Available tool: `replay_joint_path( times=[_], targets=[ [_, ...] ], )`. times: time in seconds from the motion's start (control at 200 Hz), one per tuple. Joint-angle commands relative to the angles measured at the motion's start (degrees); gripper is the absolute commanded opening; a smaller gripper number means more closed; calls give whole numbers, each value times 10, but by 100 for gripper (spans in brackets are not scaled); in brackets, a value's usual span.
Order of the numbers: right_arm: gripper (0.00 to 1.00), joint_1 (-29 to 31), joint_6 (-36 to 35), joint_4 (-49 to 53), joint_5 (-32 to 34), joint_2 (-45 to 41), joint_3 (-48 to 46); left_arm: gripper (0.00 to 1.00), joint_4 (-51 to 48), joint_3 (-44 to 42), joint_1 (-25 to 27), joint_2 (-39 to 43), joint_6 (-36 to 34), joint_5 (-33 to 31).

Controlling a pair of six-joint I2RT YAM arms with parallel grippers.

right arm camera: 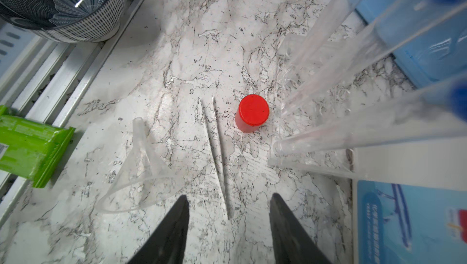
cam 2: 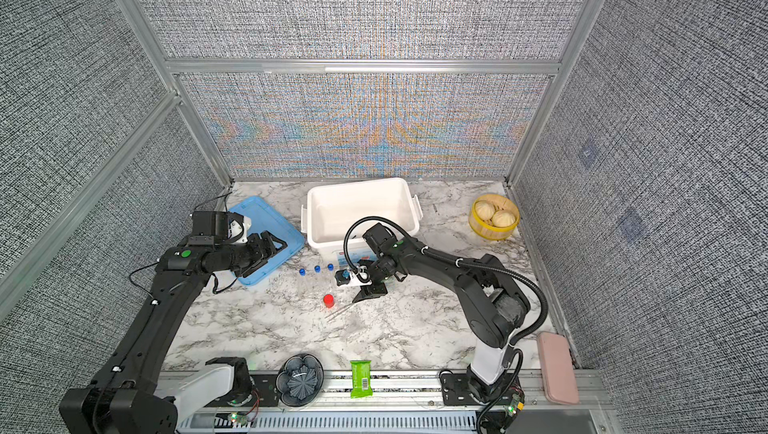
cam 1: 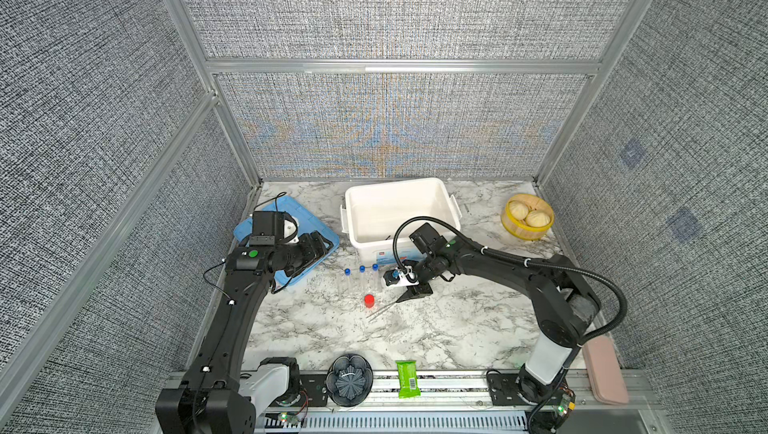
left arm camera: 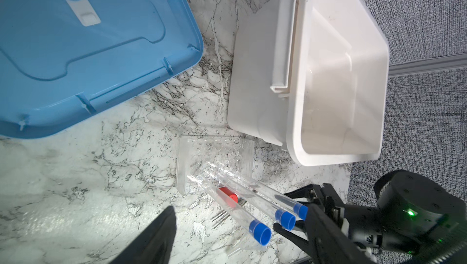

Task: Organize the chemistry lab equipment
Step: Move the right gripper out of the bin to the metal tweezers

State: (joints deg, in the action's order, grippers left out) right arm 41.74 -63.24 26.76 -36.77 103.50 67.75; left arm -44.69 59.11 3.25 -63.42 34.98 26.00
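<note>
Silver tweezers [right arm camera: 214, 154] flat on the tabletop [right arm camera: 151, 60], mid-scene, on the near side of the red-capped vial [right arm camera: 252, 112]. Right claw [right arm camera: 229, 197] spread and empty over their joined end. Light, stiff, thin, probably slippery: likely best pinched across that joined end.

1. Left arm [cam 1: 232, 319]: matte black, boxy links, a round green sticker [cam 1: 252, 253] near the wrist, and a thin black wire [cam 1: 216, 282] held by white clips.
2. Right arm [cam 1: 498, 259]: the same black, with a ribbed black hose [cam 1: 617, 299] alongside.
3. Each arm has a white base segment [cam 1: 272, 380].
4. Right gripper [right arm camera: 228, 198]: black fingers [right arm camera: 171, 232] tapering to narrow tips.
</note>
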Motion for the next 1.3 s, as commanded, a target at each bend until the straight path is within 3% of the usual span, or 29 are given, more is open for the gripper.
replay_joint_path(
  times=[0.0, 0.52, 0.915, 1.296],
  targets=[
    [51, 8, 0, 0, 7, 27, 8, 81, 3, 3, -3, 5, 3, -7],
    [41, 39, -1, -22, 47, 77, 8, 82, 9, 0, -7, 9, 5, -5],
    [40, 66, -4, -33, 71, 88, 9, 81, -3, 4, -9, 14, 1, -7],
    [25, 83, -4, -12, 75, 102, 32, 81, 6, 0, -9, 8, 3, -2]
  ],
)
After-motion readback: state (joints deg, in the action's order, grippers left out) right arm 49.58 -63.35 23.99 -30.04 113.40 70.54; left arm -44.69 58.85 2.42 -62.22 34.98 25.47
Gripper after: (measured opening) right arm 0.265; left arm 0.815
